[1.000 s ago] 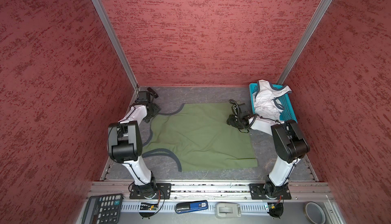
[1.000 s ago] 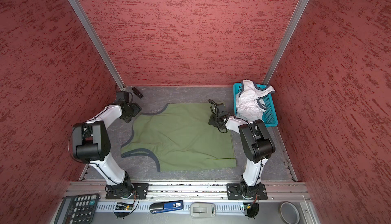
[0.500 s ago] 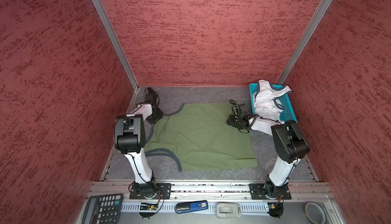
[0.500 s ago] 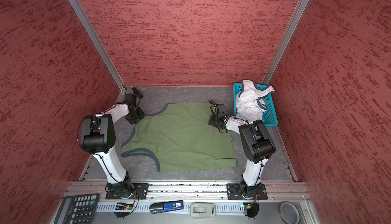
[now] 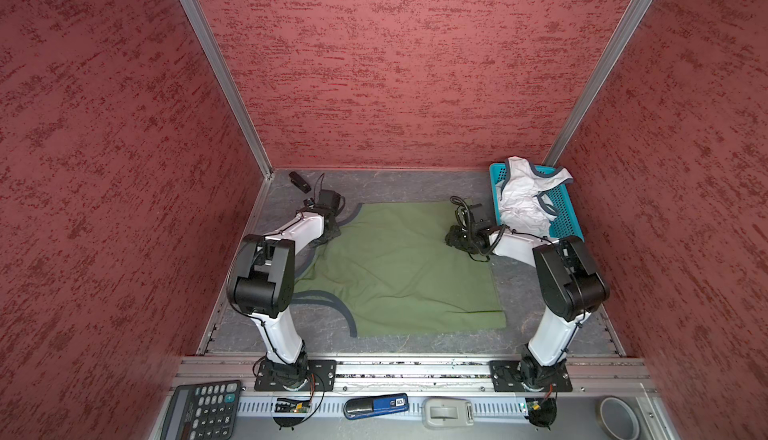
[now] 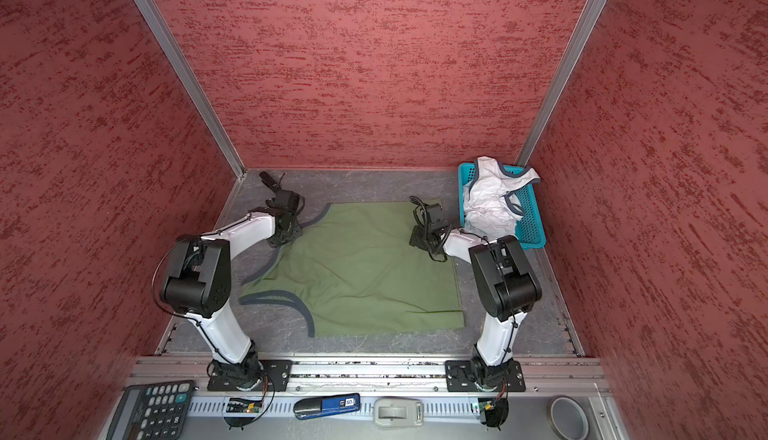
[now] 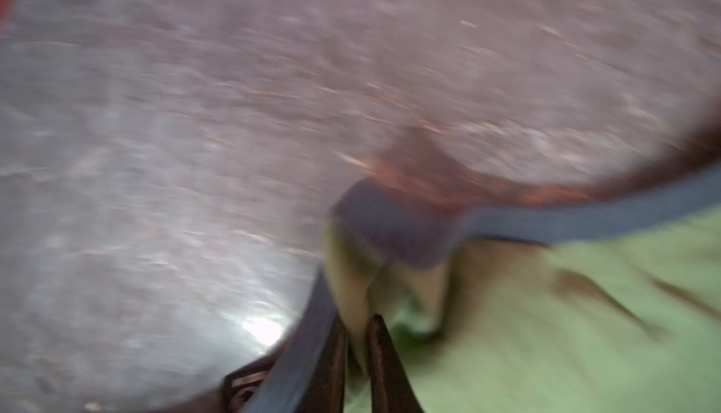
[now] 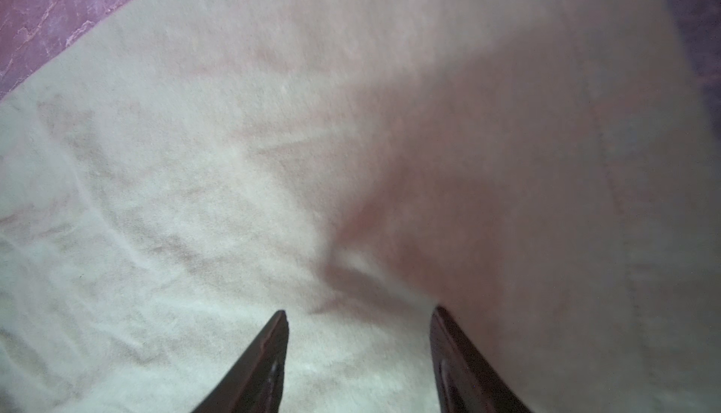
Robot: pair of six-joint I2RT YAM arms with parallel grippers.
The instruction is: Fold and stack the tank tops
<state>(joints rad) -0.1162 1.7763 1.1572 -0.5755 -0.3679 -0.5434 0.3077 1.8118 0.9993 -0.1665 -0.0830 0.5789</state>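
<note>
Pinching strap of green top (image 5: pixel 399 267) with left fingers (image 7: pixel 384 364); right fingers (image 8: pixel 261 368) apart, empty. No fold yet; white top (image 5: pixel 519 201) crumpled in basket (image 5: pixel 565 213), upper right.

Both top views overlook the whole table (image 5: pixel 395 184) from above (nearly identical); wrist views sit close.

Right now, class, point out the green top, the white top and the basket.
green top (image 5: pixel 399 276): in a top view, middle of its spread body.
white top (image 5: pixel 521 201): in a top view, its crumpled middle.
basket (image 5: pixel 567 213): in a top view, bare mesh beside the cloth.
</note>
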